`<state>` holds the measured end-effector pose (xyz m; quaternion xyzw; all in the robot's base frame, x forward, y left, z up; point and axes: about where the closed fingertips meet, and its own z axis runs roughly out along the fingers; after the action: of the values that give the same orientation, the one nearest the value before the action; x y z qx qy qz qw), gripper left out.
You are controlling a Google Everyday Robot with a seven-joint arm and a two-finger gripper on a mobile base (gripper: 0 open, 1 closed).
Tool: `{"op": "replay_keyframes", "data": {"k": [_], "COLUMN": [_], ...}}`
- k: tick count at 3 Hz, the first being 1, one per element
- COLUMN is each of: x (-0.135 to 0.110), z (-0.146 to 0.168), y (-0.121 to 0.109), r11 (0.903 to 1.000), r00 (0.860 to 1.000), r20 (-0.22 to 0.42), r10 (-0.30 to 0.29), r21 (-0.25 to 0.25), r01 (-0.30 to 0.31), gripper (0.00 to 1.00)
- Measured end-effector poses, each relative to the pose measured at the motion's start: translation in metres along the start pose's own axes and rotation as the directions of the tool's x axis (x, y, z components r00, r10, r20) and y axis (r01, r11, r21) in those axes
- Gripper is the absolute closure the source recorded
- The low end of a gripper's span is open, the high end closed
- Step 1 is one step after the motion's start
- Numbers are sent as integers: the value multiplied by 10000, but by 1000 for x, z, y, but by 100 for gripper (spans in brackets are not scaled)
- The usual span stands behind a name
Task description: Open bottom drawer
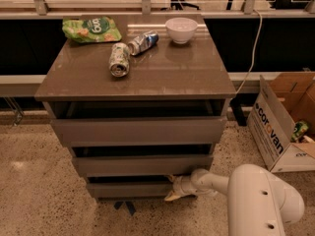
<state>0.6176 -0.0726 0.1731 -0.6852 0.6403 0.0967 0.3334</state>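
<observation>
Now my cream gripper, partly open, sits at the slim grey-brown bottom drawer beneath the brown bench's front-right corner; next, I judge, a straight outward pull.

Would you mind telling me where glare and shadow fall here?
Camera view: light glares off the cabinet top near the bowl; the drawer gaps lie in deep shadow; the gripper, at the right end of the bottom drawer, is dimly lit.

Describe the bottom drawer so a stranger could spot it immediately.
Find the brown-topped cabinet with three stacked handleless drawer fronts. The bottom drawer is the lowest of them and also the narrowest and slimmest. The gripper sits at its right end in the camera view.
</observation>
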Motion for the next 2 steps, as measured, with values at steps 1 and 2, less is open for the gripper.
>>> {"op": "replay_keyframes", "data": {"k": [1, 2], "x": [4, 3], "z": [3, -5], "y": [9, 22], "r11": [10000, 10000], "r00": [10000, 9999], "r20": [-13, -152], "r10": [92, -74], "r21": [-5, -59], "r01": [-92, 73], "gripper": [39, 54]}}
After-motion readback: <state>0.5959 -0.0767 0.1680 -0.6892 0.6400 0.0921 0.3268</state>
